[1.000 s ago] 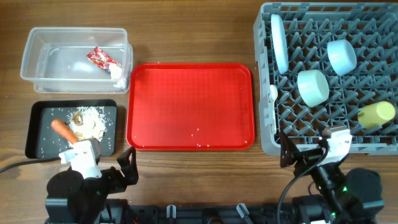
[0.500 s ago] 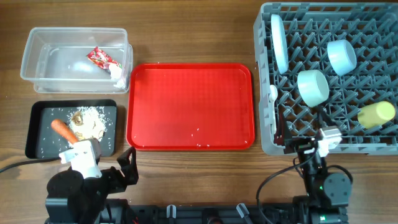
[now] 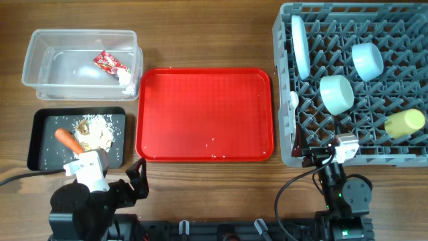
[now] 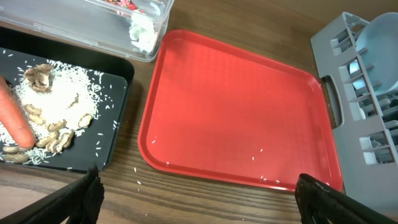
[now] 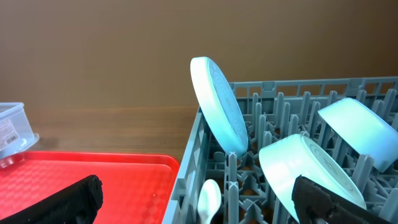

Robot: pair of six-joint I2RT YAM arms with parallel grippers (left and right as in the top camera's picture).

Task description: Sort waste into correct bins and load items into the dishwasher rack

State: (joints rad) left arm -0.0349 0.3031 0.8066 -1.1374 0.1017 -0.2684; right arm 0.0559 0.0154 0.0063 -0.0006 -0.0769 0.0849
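The grey dishwasher rack (image 3: 401, 152) at the right holds the light blue plate (image 3: 299, 45) on edge, two light blue bowls (image 3: 336, 94) (image 3: 367, 60), the yellow cup (image 3: 404, 123) and the white spoon (image 3: 293, 100). The right wrist view shows the plate (image 5: 217, 106), a bowl (image 5: 311, 168) and the spoon (image 5: 208, 199). The clear tub (image 3: 40, 50) holds the red-and-white wrapper (image 3: 109, 62) and white tissue (image 3: 125, 79). The black tray (image 3: 40, 137) holds the carrot (image 3: 67, 140) and beige scraps (image 3: 97, 130). My left gripper (image 4: 199, 199) is open and empty at the table's front. My right gripper (image 5: 196, 199) is open and empty by the rack's front left corner.
The flat red serving tray (image 3: 204, 114) lies in the middle with a few rice grains on it. A few grains lie on the wooden table in front of it (image 4: 138, 183). Both arm bases sit at the table's front edge.
My right gripper has moved down and forward toward the rack's front edge. The left arm and all objects have stayed put.
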